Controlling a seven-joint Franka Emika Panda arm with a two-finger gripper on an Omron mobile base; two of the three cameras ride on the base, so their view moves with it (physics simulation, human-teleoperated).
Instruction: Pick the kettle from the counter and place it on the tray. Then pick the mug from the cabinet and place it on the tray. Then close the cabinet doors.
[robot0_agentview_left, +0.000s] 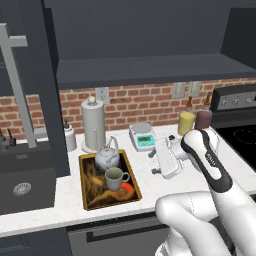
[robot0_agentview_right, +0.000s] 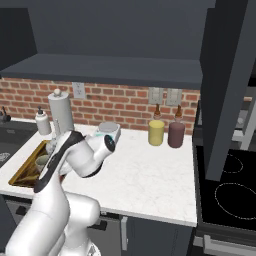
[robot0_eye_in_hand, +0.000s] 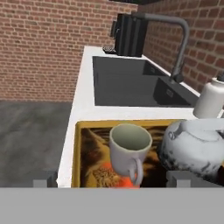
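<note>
The kettle (robot0_agentview_left: 106, 158) and mug (robot0_agentview_left: 115, 178) crowd the tray (robot0_agentview_left: 90, 202), with bare counter (robot0_agentview_left: 150, 187) beside it.

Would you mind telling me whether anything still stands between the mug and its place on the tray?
Nothing does: the mug already stands upright inside the tray, just in front of the kettle. The gripper sits apart from both.

White, grey-mottled ceramic-looking kettle (robot0_agentview_left: 107, 158), dull sheen, centre left of frame. Pale matt ceramic-looking mug (robot0_agentview_left: 116, 178) just below it. Dark tray (robot0_agentview_left: 87, 187) with thin golden rim and smooth painted inside. White speckled stone surface (robot0_agentview_left: 175, 187), smooth. Rough red brick wall (robot0_agentview_left: 145, 105) behind. Matt dark cabinet doors (robot0_agentview_left: 47, 85), silver bar handles.
</note>
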